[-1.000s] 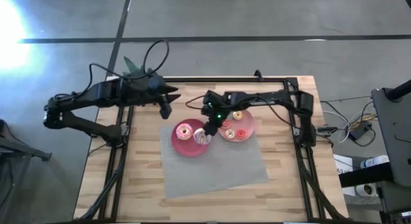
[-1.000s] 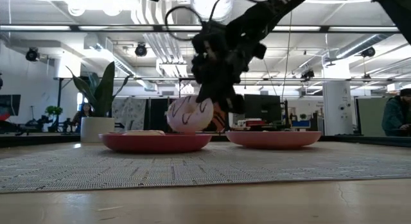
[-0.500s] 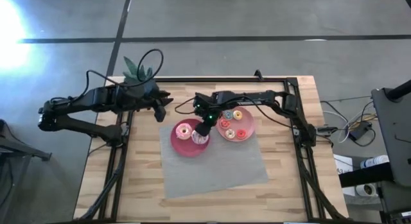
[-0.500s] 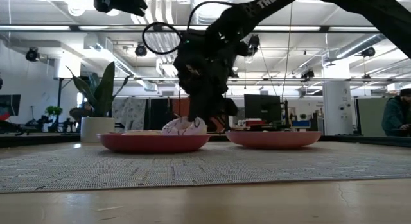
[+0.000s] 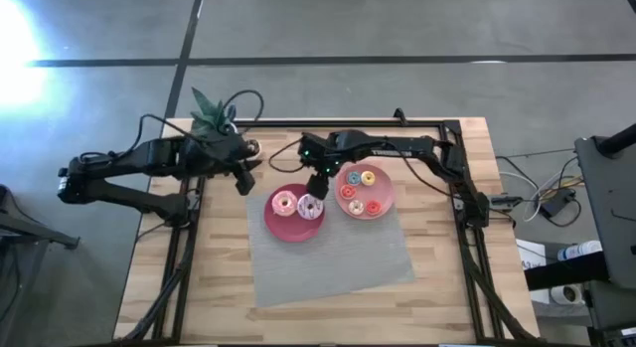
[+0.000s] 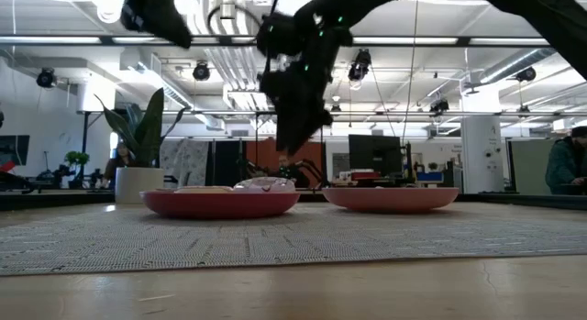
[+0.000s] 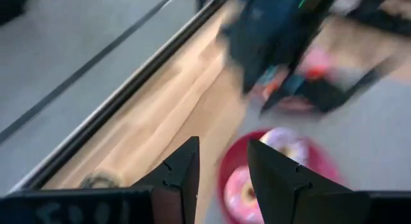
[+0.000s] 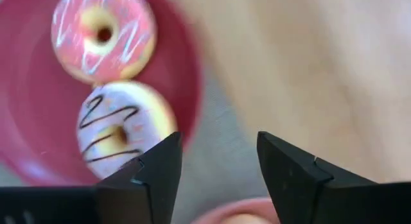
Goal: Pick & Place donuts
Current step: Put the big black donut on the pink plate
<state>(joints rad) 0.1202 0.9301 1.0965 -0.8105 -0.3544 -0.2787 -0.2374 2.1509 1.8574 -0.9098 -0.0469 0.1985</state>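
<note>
A magenta plate holds two donuts lying flat: one with pink icing and one with white icing and dark stripes. A pink plate to its right carries several small donuts. My right gripper hangs open above the magenta plate's far right rim, clear of the white donut. My left gripper is open, above the bare wood left of the plates.
Both plates rest on a grey mat on the wooden table. A small potted plant stands at the far left corner. A black frame runs along the table's edges.
My right gripper has set the white-iced donut down flat on the magenta plate beside the pink one. It has then opened, let go, and risen toward the far edge. My left gripper has drawn back a little toward the table's left.
</note>
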